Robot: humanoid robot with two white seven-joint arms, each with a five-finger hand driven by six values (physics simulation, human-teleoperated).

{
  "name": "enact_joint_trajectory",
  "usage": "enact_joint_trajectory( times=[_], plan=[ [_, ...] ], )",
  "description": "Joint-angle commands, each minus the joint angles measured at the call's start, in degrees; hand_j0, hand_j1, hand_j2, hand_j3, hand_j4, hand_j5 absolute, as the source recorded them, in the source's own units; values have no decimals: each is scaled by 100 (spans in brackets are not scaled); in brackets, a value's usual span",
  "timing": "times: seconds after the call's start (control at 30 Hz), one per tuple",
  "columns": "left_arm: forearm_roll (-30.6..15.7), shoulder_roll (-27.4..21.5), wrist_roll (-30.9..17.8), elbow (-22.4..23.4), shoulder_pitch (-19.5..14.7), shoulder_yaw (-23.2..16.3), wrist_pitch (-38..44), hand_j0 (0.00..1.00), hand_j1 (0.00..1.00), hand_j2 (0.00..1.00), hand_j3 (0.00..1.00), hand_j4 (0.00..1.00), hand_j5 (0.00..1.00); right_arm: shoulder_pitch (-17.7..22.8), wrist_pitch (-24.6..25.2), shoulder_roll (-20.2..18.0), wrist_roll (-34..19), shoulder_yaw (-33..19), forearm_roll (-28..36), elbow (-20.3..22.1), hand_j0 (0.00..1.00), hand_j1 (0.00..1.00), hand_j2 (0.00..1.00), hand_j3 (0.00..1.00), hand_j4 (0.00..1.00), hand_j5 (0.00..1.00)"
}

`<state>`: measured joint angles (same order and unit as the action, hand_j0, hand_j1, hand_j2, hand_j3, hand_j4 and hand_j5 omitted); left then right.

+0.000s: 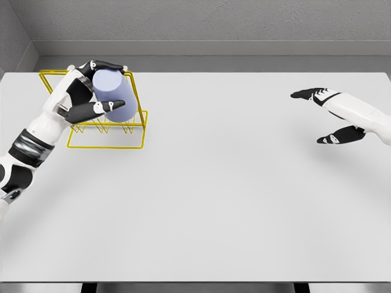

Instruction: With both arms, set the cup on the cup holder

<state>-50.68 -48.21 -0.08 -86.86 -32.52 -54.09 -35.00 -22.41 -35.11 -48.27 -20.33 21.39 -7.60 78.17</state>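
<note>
A lavender cup [114, 96] is held over the yellow wire cup holder [131, 139] at the table's far left. My left hand [91, 85] is shut on the cup, fingers over its top and thumb under its lower side. The cup is tilted and hides part of the rack's upright wires. Whether it touches the wires I cannot tell. My right hand [324, 116] hovers at the far right, open, fingers spread and holding nothing.
The white table [220, 195] spans the view, with grey walls behind its far edge. The rack stands close to the table's left edge.
</note>
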Motion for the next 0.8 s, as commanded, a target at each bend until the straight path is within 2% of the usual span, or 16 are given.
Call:
enact_joint_trajectory(
  times=[0.0,0.27,0.4,0.43,0.5,0.53,0.77],
  plan=[
    [-13,-4,-1,20,0,4,0,60,60,60,60,60,60,0,11,-7,3,-3,39,5,100,100,100,100,100,100],
    [-13,49,-1,169,-18,-5,0,60,60,60,60,60,60,0,11,-7,3,-3,39,-3,100,100,100,100,100,100],
    [-4,58,-1,178,-18,-14,0,66,66,66,66,66,66,0,11,-16,3,-3,48,5,100,100,100,100,100,100],
    [14,58,-9,178,-18,-14,0,67,67,67,67,67,67,0,11,-16,3,-3,48,5,100,100,100,100,100,100],
    [75,58,-9,178,-18,-40,0,96,96,96,96,96,96,0,11,-16,3,-3,48,-3,100,100,100,100,100,100],
    [84,58,-9,178,-18,-31,0,100,100,100,100,100,100,0,11,-16,3,-3,39,-3,100,100,100,100,100,100],
    [119,49,-9,231,-53,-5,0,100,100,100,100,100,100,0,11,-16,3,-3,39,5,100,100,100,100,100,100]
  ],
)
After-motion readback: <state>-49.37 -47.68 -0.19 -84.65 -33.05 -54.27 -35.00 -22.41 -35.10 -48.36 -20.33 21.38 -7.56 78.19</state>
